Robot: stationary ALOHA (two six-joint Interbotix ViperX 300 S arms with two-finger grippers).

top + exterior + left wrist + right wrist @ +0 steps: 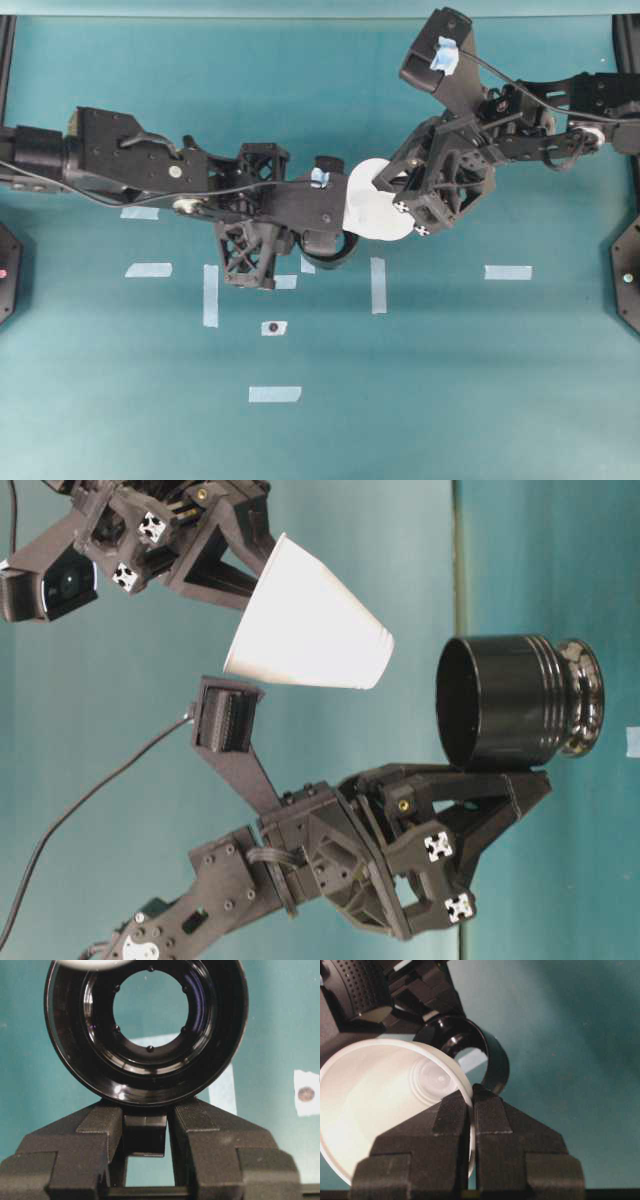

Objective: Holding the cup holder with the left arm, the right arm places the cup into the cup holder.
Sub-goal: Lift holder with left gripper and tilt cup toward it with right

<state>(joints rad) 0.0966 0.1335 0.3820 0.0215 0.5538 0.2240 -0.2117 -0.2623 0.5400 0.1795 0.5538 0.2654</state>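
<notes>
The glossy black cup holder [215,1055] is held off the table by its tab, with my left gripper [145,1115] shut on that tab. From the table-level view the cup holder [510,700] lies on its side above the left gripper [515,780]. My right gripper [471,1102] is shut on the rim of the white cup [375,1095]. The cup [310,630] is tilted, its small base pointing at the holder's open mouth with a short gap between them. Overhead, the cup [375,210] overlaps the cup holder [335,250], between the left gripper [320,240] and the right gripper [398,195].
Several pale tape strips [378,285] mark the teal table, one with a small dark dot [273,327]. Black stands sit at the left edge [6,270] and the right edge [628,270]. The right arm's camera head [440,50] rises at the back.
</notes>
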